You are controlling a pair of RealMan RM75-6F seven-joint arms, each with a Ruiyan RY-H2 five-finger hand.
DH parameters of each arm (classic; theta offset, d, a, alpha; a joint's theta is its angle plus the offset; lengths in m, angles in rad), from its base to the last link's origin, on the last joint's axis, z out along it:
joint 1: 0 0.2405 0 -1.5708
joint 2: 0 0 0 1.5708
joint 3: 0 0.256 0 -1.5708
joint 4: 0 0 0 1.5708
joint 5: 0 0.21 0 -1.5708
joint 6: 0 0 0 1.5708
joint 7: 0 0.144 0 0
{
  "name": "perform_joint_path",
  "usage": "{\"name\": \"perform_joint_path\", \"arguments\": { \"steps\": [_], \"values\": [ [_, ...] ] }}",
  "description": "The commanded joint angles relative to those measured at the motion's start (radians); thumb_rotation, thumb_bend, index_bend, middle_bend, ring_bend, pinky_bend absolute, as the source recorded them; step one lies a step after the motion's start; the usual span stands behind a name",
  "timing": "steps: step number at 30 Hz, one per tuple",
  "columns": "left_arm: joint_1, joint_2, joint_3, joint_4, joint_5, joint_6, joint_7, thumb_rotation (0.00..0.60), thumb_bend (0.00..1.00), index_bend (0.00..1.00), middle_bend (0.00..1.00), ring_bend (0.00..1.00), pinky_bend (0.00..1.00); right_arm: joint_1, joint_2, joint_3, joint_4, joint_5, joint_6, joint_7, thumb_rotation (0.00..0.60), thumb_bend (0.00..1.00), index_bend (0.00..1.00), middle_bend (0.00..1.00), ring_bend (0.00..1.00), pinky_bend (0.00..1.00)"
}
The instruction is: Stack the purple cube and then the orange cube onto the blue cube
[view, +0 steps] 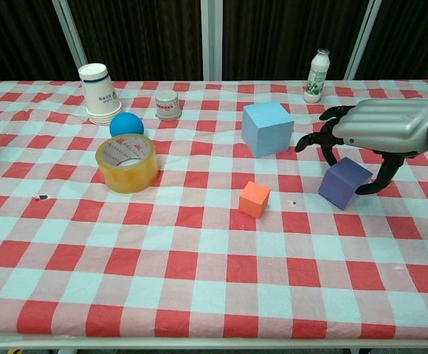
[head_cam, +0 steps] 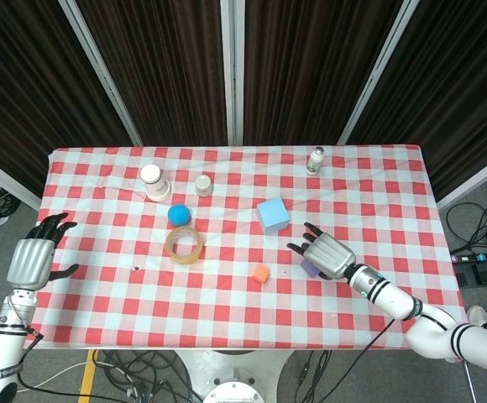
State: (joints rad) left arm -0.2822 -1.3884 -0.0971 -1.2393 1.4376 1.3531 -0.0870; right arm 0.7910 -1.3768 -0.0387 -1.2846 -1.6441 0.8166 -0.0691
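The right hand (view: 380, 129) hangs just above the purple cube (view: 344, 184), palm down, with its fingers (view: 330, 140) spread and curled downward around the cube's top; the thumb reaches down beside the cube's right side, and whether any fingertip touches the cube cannot be told, but nothing is gripped. In the head view the same hand (head_cam: 326, 253) covers most of that cube (head_cam: 308, 269), which sits on the red-and-white checked table (view: 199, 295). The blue cube (view: 267, 128) stands just behind and to the left of the purple one, nearer the middle of the table, with nothing on top of it. The small orange cube (view: 254, 199) rests on the cloth in front of the blue cube and left of the purple one, apart from both. Further left lies a roll of yellowish tape (view: 127, 162) flat on the cloth, with a blue ball (view: 126, 125) just behind it and a stack of paper cups (view: 98, 93) turned upside down behind that. A small upturned cup (view: 168, 105) sits near the back, and a white bottle (view: 316, 77) stands upright at the far edge. The left hand (head_cam: 34, 256) shows only in the head view, off the table's left edge, fingers spread and empty.
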Motion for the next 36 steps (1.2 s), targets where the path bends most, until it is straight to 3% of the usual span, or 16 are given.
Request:
{"name": "perform_joint_path", "arguments": {
  "steps": [1, 5, 9, 13, 17, 26, 36],
  "values": [
    [0.001, 0.001, -0.001, 0.0, -0.002, 0.0, -0.001, 0.6, 0.11, 0.29, 0.25, 0.16, 0.29, -0.003, 0.014, 0.005, -0.015, 0.005, 0.013, 0.004, 0.6, 0.15, 0.14, 0.54, 0.2, 0.0],
    [0.001, 0.003, -0.003, -0.002, -0.002, 0.002, -0.004, 0.6, 0.11, 0.29, 0.25, 0.16, 0.29, -0.003, 0.059, 0.038, -0.079, 0.035, 0.037, -0.002, 0.6, 0.15, 0.13, 0.54, 0.2, 0.0],
    [0.001, 0.005, -0.002, -0.007, 0.001, 0.003, -0.004, 0.6, 0.11, 0.29, 0.25, 0.16, 0.29, 0.002, 0.127, 0.107, -0.201, 0.117, 0.048, -0.056, 0.6, 0.15, 0.14, 0.54, 0.2, 0.0],
    [0.0, 0.005, -0.001, -0.01, 0.004, 0.004, -0.009, 0.6, 0.11, 0.29, 0.25, 0.16, 0.29, 0.041, 0.197, 0.202, -0.33, 0.289, -0.002, -0.203, 0.6, 0.15, 0.14, 0.54, 0.2, 0.0],
    [0.0, 0.008, 0.0, -0.014, 0.008, 0.004, -0.013, 0.6, 0.11, 0.29, 0.25, 0.16, 0.29, 0.12, 0.208, 0.257, -0.36, 0.501, -0.073, -0.365, 0.6, 0.15, 0.14, 0.54, 0.2, 0.0],
    [0.002, 0.012, -0.001, -0.015, 0.01, 0.008, -0.032, 0.6, 0.11, 0.29, 0.25, 0.16, 0.29, 0.318, 0.07, 0.241, -0.228, 0.885, -0.133, -0.601, 0.6, 0.15, 0.14, 0.54, 0.2, 0.0],
    [0.002, 0.014, -0.004, -0.012, 0.007, 0.008, -0.054, 0.6, 0.11, 0.29, 0.25, 0.16, 0.29, 0.474, -0.061, 0.173, -0.111, 1.178, -0.102, -0.731, 0.6, 0.15, 0.15, 0.54, 0.2, 0.0]
  ]
}}
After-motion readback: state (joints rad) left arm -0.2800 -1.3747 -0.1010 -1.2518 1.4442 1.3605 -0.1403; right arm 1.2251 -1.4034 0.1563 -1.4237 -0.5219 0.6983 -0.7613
